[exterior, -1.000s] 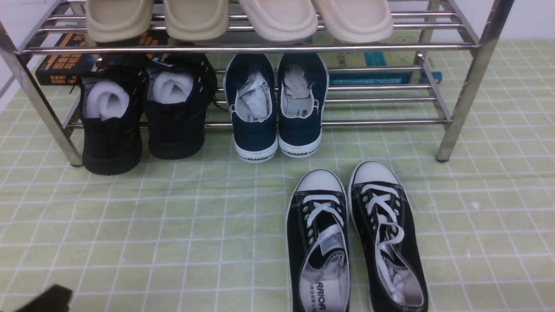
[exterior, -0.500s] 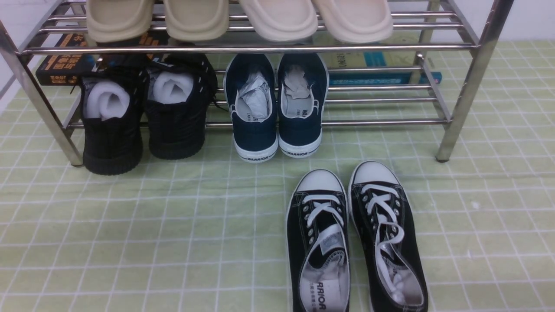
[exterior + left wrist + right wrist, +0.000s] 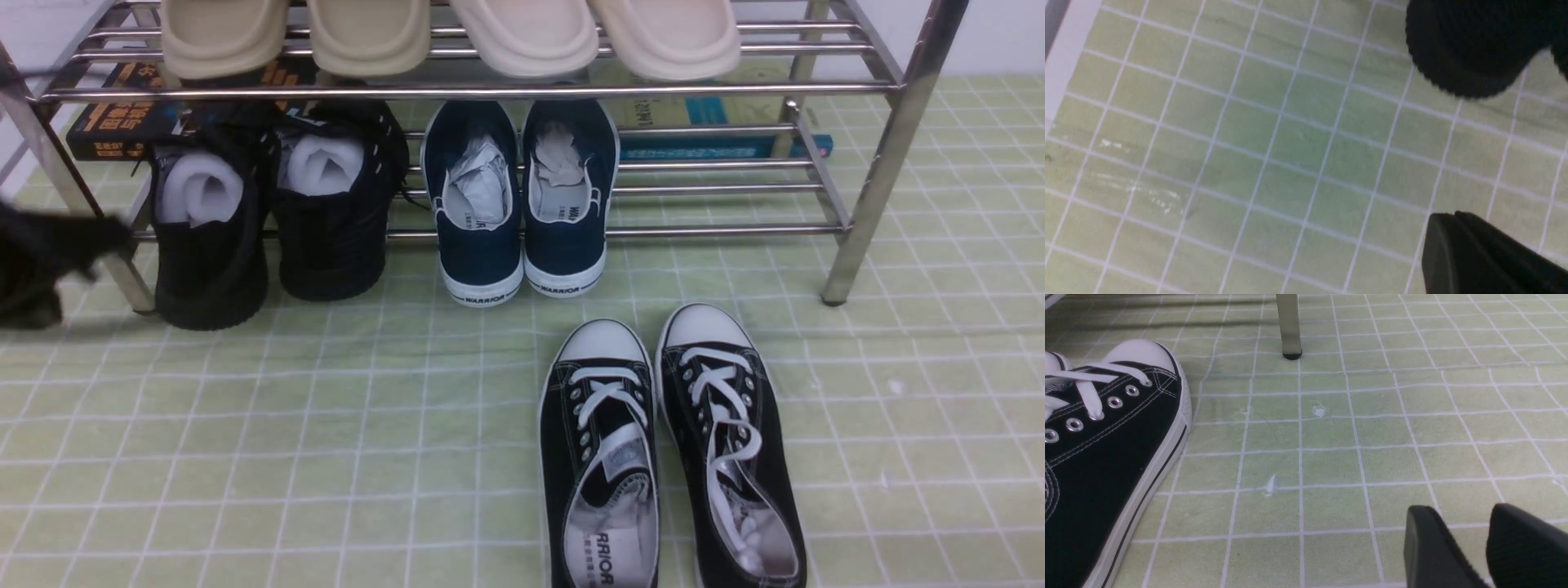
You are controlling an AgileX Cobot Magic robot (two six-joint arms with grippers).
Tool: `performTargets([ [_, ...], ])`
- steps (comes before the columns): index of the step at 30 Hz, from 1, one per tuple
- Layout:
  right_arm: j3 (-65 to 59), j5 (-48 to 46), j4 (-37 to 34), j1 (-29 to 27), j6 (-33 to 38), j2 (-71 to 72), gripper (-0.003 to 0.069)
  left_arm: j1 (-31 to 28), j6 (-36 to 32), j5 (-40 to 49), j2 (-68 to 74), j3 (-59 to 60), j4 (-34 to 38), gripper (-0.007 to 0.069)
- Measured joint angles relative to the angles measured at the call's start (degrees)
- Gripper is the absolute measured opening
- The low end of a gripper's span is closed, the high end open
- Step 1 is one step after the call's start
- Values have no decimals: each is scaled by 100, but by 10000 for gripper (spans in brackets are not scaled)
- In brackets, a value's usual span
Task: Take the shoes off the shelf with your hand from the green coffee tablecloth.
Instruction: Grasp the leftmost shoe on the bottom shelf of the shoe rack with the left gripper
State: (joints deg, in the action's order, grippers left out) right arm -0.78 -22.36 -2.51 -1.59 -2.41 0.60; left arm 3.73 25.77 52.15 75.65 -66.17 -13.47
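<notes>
Plainly all-black knit shoes (image 3: 326, 237), white stuffing (image 3: 322, 163) inside.

A plain white wall (image 3: 1008, 37) is seen behind the flat-lying books (image 3: 710, 149). Soft, even light is cast there.

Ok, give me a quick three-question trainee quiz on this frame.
1. True or false: the black knit sneakers sit on the steel shoe rack's top tier.
2. Which pair stands off the rack, on the green checked tablecloth? A: navy WARRIOR sneakers. B: black canvas sneakers with white toe caps. C: beige slippers.
3. Which gripper shows in the front view?
Key: 1 false, lower tier; 2 B; 3 the left gripper.
</notes>
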Motion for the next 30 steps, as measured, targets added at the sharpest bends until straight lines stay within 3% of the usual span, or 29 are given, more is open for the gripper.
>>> performTargets([
  [8,0,0,0,0,0,0,237,0,119,255,1459,-1610,51,45],
  [14,0,0,0,0,0,0,237,0,119,-7,1763,-1648,143,142],
  [24,0,0,0,0,11,0,237,0,399,-501,2116,-1650,88,377],
  [30,0,0,0,0,11,0,237,0,416,-544,2477,-1650,-285,409],
])
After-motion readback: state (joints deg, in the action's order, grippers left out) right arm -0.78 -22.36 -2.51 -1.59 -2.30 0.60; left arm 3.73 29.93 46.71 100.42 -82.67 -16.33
